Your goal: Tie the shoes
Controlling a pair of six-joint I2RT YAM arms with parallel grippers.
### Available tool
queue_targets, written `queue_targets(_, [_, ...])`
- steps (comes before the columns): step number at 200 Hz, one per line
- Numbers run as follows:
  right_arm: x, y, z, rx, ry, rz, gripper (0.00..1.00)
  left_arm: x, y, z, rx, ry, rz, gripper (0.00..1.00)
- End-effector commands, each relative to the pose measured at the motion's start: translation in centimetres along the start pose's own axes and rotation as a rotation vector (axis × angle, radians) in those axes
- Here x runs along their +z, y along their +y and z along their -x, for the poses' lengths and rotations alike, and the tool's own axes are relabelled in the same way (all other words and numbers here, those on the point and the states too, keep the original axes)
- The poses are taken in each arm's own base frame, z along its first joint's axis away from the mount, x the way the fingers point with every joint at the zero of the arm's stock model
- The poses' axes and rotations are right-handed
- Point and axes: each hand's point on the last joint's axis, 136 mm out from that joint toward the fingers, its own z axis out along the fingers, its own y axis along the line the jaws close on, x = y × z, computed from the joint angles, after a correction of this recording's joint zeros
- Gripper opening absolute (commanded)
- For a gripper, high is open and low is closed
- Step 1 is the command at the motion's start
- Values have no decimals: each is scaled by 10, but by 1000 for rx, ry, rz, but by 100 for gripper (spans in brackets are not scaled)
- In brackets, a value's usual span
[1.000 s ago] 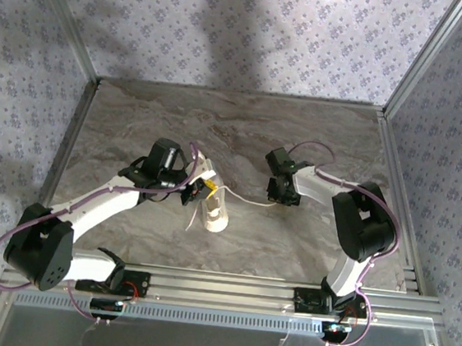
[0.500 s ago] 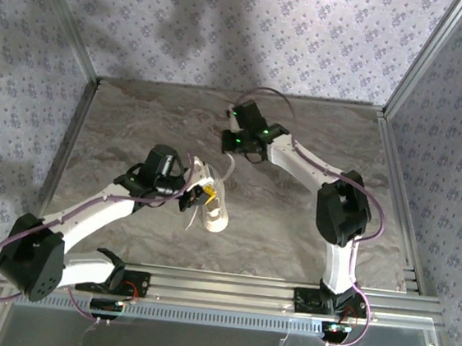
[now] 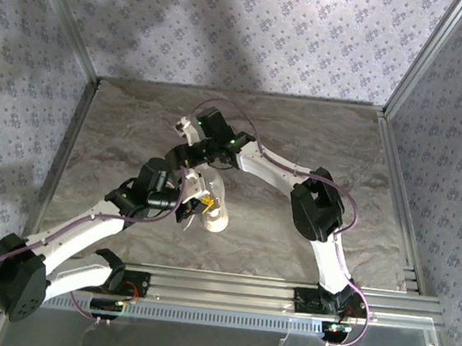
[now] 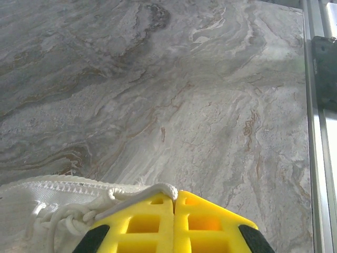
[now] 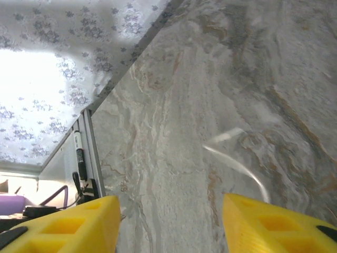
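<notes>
A small white sneaker (image 3: 215,213) lies mid-table, toe toward the near edge; its knotted eyelets and stitched edge (image 4: 37,205) fill the lower left of the left wrist view. My left gripper (image 3: 204,197) sits over the shoe, its yellow fingers pressed together on a white lace (image 4: 158,188) that bends over their tips (image 4: 174,195). My right gripper (image 3: 186,145) hovers behind and left of the shoe, reached across the table. It (image 5: 171,224) is open with bare table between its fingers. A loose, blurred lace end (image 5: 239,164) curves just beyond the right finger.
Marble-pattern tabletop (image 3: 301,139) is boxed in by patterned walls with aluminium posts (image 3: 70,131). A metal rail (image 3: 227,287) runs along the near edge and shows as a rail (image 4: 316,132) in the left wrist view. The right arm's elbow (image 3: 318,207) stands right of the shoe.
The right arm swung from the shoe's right side across the back to its left. Its jaws went from shut to open, letting the lace go. The left gripper stayed shut at the shoe.
</notes>
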Motion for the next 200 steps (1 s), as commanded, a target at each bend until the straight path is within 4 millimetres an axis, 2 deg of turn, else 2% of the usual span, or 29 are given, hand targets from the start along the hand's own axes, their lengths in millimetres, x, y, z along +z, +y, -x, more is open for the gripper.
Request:
queue_targets(1, [-52,7,32,-37,-109,8,59,-1,0,13,18,-43,0,0])
queue_targets(35, [-103,-10,46,-66,-194,-56,63,-1,11,9,-30,-26,16,0])
queue_targets(60, [-141,-34,33,-82,-264,-109,63,-6,24,5,-85,-13,24,0])
queue_targets(76, [-152,-35,13,-167,-260,-105,63,-9,29,4,-95,-6,10,0])
queue_targets(96, [-149,-34,-22,-338,-203,-148,65,-11,32,6,-92,2,-10,0])
queue_targets(100, [-145,-38,-37,-355,-178,-150,65,-11,32,7,-90,3,-15,0])
queue_targets(140, [-120,-26,-90,-553,-53,-99,67,-10,34,12,-98,10,-55,0])
queue_targets(159, [-107,-19,-103,-621,-6,-88,67,-9,35,12,-105,14,-66,0])
queue_targets(200, [-95,-16,-110,-657,5,-65,67,-8,36,12,-124,18,-90,0])
